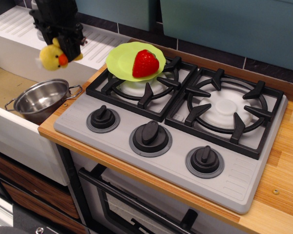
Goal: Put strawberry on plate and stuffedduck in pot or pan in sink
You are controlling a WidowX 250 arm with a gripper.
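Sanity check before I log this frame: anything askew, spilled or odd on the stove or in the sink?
One thing: the green plate sits tilted on the back-left burner grate, overhanging its rear corner, with the strawberry on it. Nothing looks spilled or damaged. The duck hangs from the gripper above the pot in the sink.

A toy kitchen set up for a robot. A grey hob with two black burner grates and three knobs sits in a wooden counter, above an oven door handle. A white sink with a ribbed drainboard stands alongside.
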